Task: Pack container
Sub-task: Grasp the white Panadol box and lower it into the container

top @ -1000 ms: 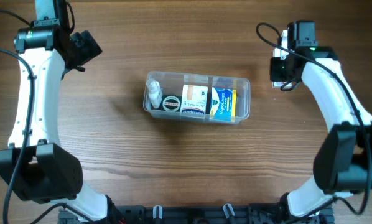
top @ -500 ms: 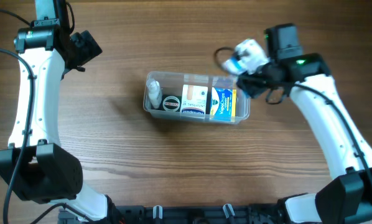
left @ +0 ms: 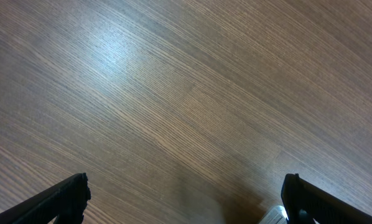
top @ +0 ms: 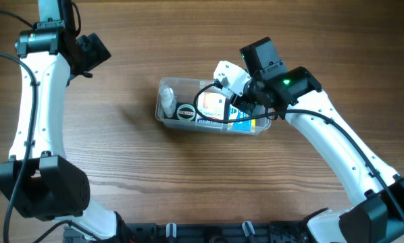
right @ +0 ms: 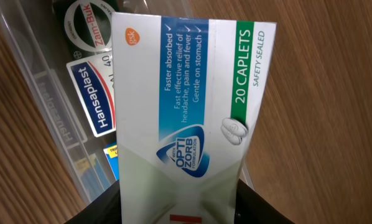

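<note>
Far left, left gripper [top: 92,51] hung over bare table [top: 121,169], fingers spread wide, well apart from the work. Centre, container [top: 159,116] sat on the table with bottle [top: 166,101], tin [top: 185,111], plaster box [top: 211,106] and blue box [top: 244,116] inside. Right gripper [top: 242,93] was clamped on a caplet box [right: 186,93], held tilted above the container's right half. Likely the placing step. Room looked tight, and the free gap couldn't be made out. Best to line the box's long side up with the container, lower slowly and let go only below the rim. Nothing braced the container, so a push could slide it.
</note>
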{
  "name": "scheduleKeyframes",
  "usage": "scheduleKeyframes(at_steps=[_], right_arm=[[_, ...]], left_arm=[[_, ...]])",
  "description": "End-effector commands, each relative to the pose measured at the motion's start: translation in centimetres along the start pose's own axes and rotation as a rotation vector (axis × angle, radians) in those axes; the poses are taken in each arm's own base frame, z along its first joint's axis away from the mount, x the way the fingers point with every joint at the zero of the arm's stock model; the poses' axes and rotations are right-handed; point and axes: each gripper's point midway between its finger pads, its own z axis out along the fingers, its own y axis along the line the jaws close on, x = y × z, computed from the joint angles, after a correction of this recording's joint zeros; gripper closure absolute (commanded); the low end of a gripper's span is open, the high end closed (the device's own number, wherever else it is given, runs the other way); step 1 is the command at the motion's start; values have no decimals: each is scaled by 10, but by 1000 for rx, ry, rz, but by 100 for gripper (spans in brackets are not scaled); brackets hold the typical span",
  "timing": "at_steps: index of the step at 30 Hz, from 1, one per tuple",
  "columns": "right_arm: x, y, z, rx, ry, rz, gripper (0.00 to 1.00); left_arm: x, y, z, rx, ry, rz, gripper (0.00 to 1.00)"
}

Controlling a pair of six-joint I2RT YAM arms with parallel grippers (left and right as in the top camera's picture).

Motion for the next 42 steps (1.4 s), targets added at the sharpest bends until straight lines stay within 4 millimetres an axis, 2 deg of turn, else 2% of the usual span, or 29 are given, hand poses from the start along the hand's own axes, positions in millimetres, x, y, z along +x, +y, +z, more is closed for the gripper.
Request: scheduleKeyframes(at_steps=[1,3,9,16,22,29,36,38,42], right_arm=[[4,5,9,-29,19,-32,54],[7,8,17,-49,41,-31,55],[27,21,58,-137,145,-45,55],[43,33,88,-201,222,-41,56],[43,32,91,-206,217,-79,57],[34,43,91,-274,145,-203,51],[34,43,91,-274,144,-209,50],[34,42,91,-273,145,-206,41],[31,40,92,-259,138,-183,30]], left_arm=[[-5,-1,-11,20,-23,-28,0],[-5,-1,-11,20,-23,-28,0],[-5,-1,-11,20,-23,-28,0],[-5,-1,-11,20,-23,-28,0],[-5,-1,-11,20,-23,-28,0],[-5,-1,-11,20,-23,-28,0],[-5,-1,-11,20,-23,-28,0],[-5,-1,-11,20,-23,-28,0],[-5,-1,-11,20,-23,-28,0]])
